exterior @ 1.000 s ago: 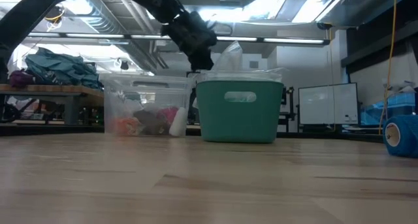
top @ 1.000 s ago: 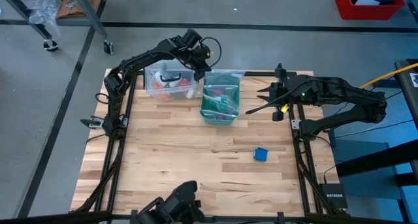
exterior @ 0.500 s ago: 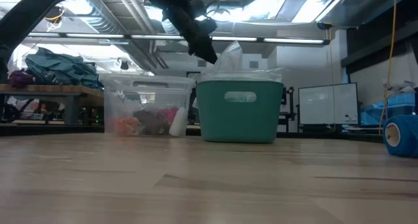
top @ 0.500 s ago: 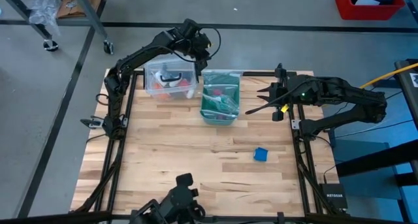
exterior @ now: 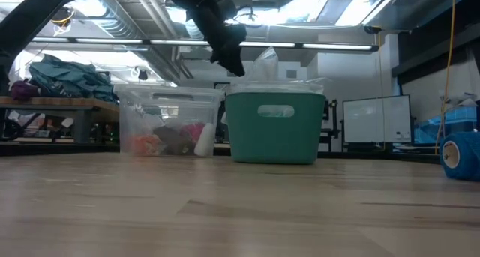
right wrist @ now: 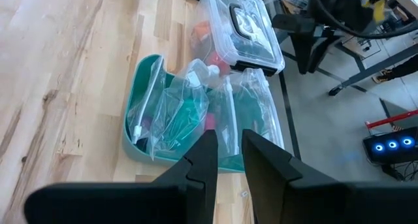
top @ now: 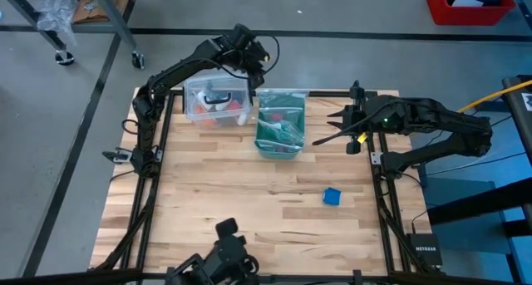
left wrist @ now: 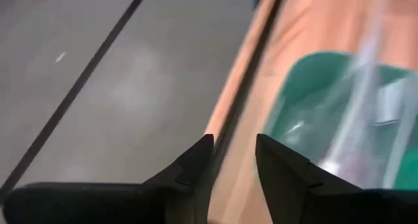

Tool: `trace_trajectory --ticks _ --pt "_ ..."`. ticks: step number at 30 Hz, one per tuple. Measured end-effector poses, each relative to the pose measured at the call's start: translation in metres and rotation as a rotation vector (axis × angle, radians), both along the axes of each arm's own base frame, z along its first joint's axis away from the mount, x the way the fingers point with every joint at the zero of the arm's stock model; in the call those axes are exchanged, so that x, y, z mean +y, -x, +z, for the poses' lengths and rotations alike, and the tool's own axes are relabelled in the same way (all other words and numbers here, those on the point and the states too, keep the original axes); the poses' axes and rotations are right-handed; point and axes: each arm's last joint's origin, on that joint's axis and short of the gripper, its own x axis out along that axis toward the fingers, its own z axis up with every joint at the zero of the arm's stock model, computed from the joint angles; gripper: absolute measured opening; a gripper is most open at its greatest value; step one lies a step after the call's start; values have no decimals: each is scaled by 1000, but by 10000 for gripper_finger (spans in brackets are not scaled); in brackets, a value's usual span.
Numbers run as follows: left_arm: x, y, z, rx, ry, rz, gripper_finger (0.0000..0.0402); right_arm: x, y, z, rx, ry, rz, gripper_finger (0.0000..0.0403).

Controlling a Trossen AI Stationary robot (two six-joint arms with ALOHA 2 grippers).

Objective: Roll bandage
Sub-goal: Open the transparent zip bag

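The bandage is a small bright blue roll lying on the bare wood right of the table's middle; in the low view it shows at the right edge. No gripper is near it. My left gripper hangs above the table's far edge, over the gap between a clear box and a teal basket, slanting down. Its fingers stand apart with nothing between them. My right gripper waits at the right edge, pointing toward the basket, with its fingers a little apart and empty.
A teal basket full of clear plastic bags stands at the far middle. To its left is a lidded clear box holding colourful things. Bare wood covers the table's middle and near half.
My left gripper has risen from just above the basket's far left corner and tipped toward level, ending a little nearer the far edge. The bandage, the basket and the box have not moved.
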Motion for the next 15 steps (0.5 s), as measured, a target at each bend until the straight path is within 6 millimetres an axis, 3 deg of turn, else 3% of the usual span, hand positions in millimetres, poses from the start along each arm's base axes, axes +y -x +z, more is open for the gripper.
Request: trace_trajectory --ticks 10,15 --pt "-7 20 -21 280 128 69 207 0 0 0 0 0 0 76" --pt "-11 22 -23 311 152 -42 212 0 0 0 0 0 0 76"
